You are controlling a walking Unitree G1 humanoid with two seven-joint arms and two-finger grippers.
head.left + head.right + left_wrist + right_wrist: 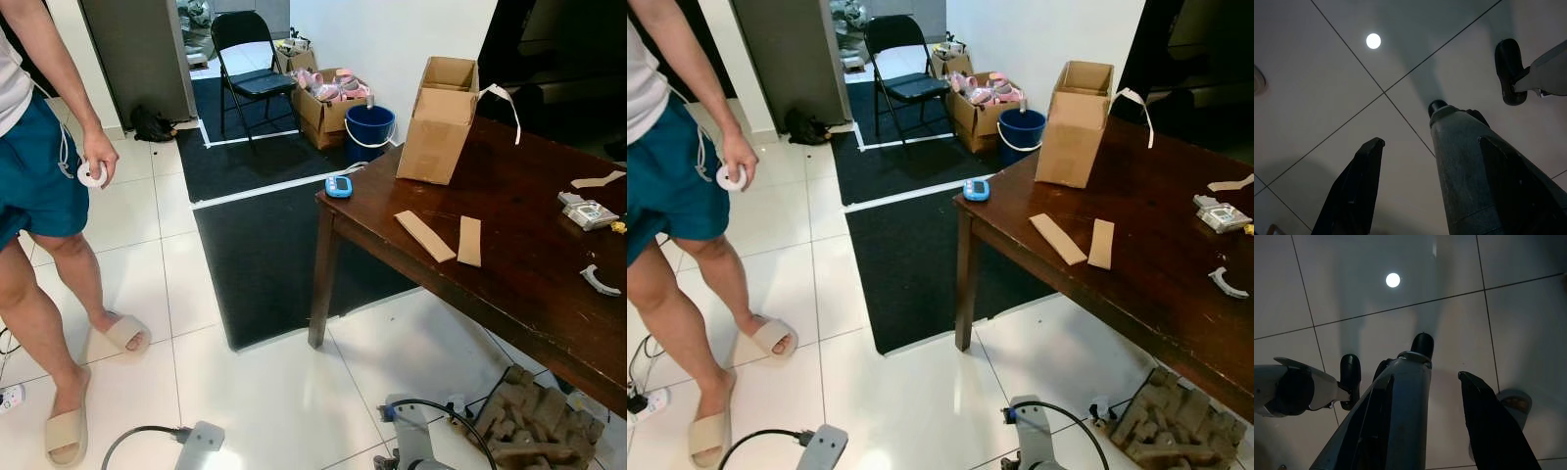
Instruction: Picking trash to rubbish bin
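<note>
Two flat cardboard strips (425, 236) lie side by side on our dark wood counter (529, 284), just apart from each other. One tall cardboard box (438, 121) stands open behind them, near the counter's far edge. One small blue gadget (338, 186) sits at the counter's corner. One blue bucket (369, 127) stands on the floor past the counter, beside a full cardboard carton (327, 110) and one black folding chair (248, 61). A black mat (265, 245) lies just behind the counter's leg. One person (39, 186) in teal shorts and tan slippers stands on our left, holding a white tape roll (91, 175). A lumpy brown pulp tray (534, 423) lies on the white tiles by our right side. Our left hand (1430, 181) hangs low over the shiny tiles, fingers spread and holding nothing. Our right hand (1430, 426) hangs the same way, fingers apart and holding nothing.
</note>
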